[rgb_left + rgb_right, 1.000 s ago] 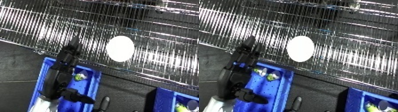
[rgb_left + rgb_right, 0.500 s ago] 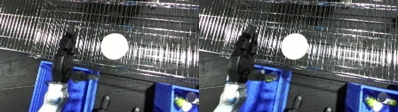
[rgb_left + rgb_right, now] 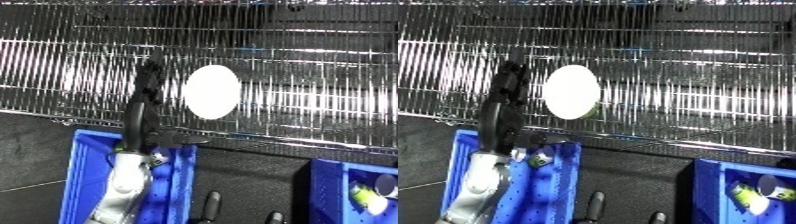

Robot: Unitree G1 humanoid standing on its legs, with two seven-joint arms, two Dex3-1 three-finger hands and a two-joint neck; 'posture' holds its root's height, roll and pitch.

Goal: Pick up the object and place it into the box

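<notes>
We see the left hand (image 3: pixel 144 102) raised over the blue plastic bin (image 3: pixel 82 165) at near left, its fingers straight, reaching onto the wire-grid shelf (image 3: pixel 302 75). White oval object (image 3: pixel 211 92) lies just right. No readable writing.

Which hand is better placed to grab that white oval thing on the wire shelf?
Left. The left hand is raised with straight fingers right beside the white oval object on the wire shelf, above the left blue bin. The right hand shows only its fingertips at the bottom edge in both views.
</notes>
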